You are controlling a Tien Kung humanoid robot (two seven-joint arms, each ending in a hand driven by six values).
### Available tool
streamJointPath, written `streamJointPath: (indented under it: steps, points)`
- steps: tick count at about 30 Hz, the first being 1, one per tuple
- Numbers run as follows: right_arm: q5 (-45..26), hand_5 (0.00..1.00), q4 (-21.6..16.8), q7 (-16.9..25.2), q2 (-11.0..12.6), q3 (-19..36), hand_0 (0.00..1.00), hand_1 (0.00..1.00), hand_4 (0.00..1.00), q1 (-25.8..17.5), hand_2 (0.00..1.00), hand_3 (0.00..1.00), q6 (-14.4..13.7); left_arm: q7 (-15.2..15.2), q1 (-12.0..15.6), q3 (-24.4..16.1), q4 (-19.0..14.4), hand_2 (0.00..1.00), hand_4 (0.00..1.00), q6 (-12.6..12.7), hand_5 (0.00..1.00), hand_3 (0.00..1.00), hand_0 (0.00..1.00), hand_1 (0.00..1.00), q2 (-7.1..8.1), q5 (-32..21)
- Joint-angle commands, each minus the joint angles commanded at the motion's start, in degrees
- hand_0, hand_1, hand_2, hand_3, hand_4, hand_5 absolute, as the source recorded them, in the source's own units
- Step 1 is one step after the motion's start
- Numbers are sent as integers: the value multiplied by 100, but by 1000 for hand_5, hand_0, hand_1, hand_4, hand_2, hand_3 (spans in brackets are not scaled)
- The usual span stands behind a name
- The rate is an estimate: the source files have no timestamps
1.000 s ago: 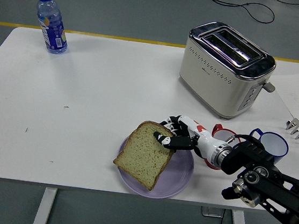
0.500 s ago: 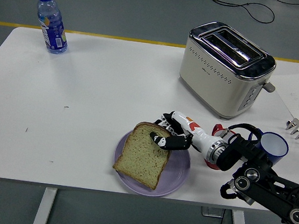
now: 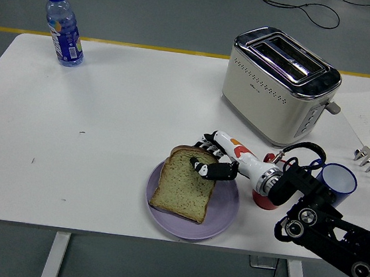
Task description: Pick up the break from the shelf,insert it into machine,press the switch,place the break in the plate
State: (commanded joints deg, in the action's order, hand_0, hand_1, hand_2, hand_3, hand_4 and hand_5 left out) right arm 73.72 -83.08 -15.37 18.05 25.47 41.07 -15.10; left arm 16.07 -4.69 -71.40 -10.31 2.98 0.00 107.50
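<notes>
I see the bread [image 3: 185,186] tilted over the purple plate [image 3: 220,213] near the table's [image 3: 120,124] front edge. My right hand [image 3: 212,160] sits at its top right corner, thumb on top and fingers behind, pinching that edge. Toaster [image 3: 279,82] stands well behind, red cup [image 3: 265,200] just right of the plate

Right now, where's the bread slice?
In the head view the bread slice is tilted over the purple plate at the table's near edge, right of centre, the right hand pinching its top corner, red cup just right.
</notes>
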Motion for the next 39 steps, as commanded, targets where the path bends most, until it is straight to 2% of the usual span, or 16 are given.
streamJointPath:
  steps: [5,6,11,12,15,17,18,23,24,30,34,36,39]
  points:
    - [263,194,5,-11,-11,27,527,580,609,-13,594,583,44,0,15,-21,0,444,278,-4,939,545,597,454,0,30]
    - [334,203,11,3,-16,35,589,633,634,-16,636,643,48,0,19,-26,0,444,279,-5,943,547,597,454,0,40]
    - [666,203,31,47,-18,61,589,633,634,-34,636,643,75,-1,27,-26,0,444,279,-13,943,547,597,454,0,53]
    - [693,232,32,57,-18,64,707,708,666,-38,703,669,72,-1,28,-25,0,448,278,-13,944,546,597,455,0,53]
    - [770,232,25,107,-19,77,707,708,666,-45,703,669,39,-4,31,-17,0,448,278,-13,944,546,597,455,0,41]
    - [823,232,15,159,-23,90,707,708,666,-44,703,669,-10,-6,31,-15,0,448,278,-11,944,546,597,455,0,35]
    - [890,248,6,206,-29,115,827,797,689,-41,835,756,-56,-8,29,-2,0,448,279,-11,943,546,597,454,0,20]
    - [1033,248,-17,332,-34,169,827,797,689,-24,835,756,-186,-10,17,31,0,448,279,-6,943,546,597,454,0,-33]
    - [1036,255,-28,378,-32,180,881,836,705,-21,895,798,-240,-11,12,43,0,449,279,-5,943,547,597,454,0,-48]
    - [1009,255,-169,547,-7,263,887,834,709,-35,899,803,-424,-13,-4,81,0,448,280,-2,944,547,597,454,0,-103]
    - [737,255,-450,965,49,507,887,834,709,-92,899,803,-575,-17,-25,92,0,448,280,4,944,547,597,454,0,-128]
    - [342,255,-676,1367,89,777,886,829,705,-149,895,809,-642,-21,-31,102,0,450,280,9,944,547,597,454,0,-150]
    - [-134,255,-919,1786,156,1058,886,829,705,-194,895,809,-587,-22,-32,83,0,450,280,13,944,547,597,454,0,-139]
